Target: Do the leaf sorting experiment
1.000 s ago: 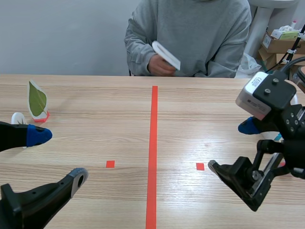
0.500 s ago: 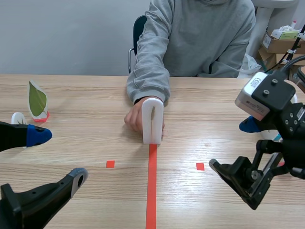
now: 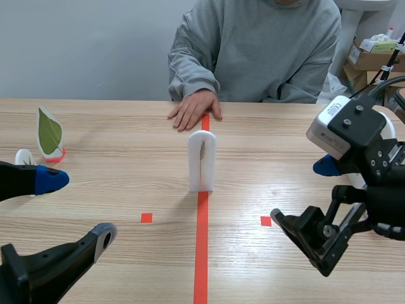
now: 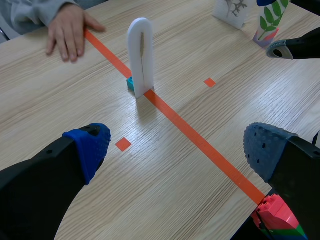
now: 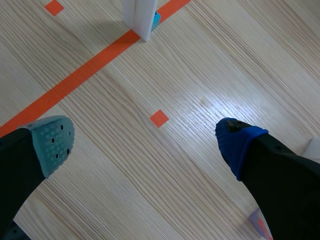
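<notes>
with left end effector [image 3: 79, 208] and right end effector [image 3: 304, 194] both open and empty, the white arched card [image 3: 202, 159], upright on the orange centre line [image 3: 201, 253] of the wooden bench [image 3: 126, 133], is best pinched squarely across its flat faces.

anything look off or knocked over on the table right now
Nothing stands out. The white card stands upright on the centre tape line, the leaf card stands in its red base, and nothing is spilled. A person's hand rests flat beyond the white card.
</notes>
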Controlling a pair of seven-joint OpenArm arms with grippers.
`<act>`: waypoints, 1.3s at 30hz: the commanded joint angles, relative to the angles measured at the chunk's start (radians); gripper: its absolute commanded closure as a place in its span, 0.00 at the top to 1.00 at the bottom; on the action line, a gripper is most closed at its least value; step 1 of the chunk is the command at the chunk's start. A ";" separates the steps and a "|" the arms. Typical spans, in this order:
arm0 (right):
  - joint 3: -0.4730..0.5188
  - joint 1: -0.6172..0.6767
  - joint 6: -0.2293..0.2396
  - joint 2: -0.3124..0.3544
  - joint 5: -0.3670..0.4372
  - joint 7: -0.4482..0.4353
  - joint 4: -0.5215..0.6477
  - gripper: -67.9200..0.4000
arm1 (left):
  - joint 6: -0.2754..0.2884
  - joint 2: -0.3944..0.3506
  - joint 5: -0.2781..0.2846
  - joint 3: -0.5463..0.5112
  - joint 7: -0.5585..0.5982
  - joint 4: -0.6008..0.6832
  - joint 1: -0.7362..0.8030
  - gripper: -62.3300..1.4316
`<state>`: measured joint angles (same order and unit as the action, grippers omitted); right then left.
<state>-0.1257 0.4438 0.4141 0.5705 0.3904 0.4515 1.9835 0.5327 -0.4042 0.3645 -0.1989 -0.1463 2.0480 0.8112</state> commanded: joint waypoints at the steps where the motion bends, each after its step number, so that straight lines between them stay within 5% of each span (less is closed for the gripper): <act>1: 0.014 -0.006 -0.003 0.002 -0.005 -0.009 0.014 0.85 | 0.002 0.008 0.010 0.007 0.014 0.008 0.000 0.91; 39: 0.014 -0.006 -0.003 0.002 -0.048 -0.016 0.014 0.85 | 0.002 0.008 0.010 0.007 0.015 0.008 0.000 0.91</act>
<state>-0.1257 0.4438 0.4145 0.5705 0.3412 0.4473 1.9835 0.5327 -0.4042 0.3645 -0.1989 -0.1463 2.0480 0.8112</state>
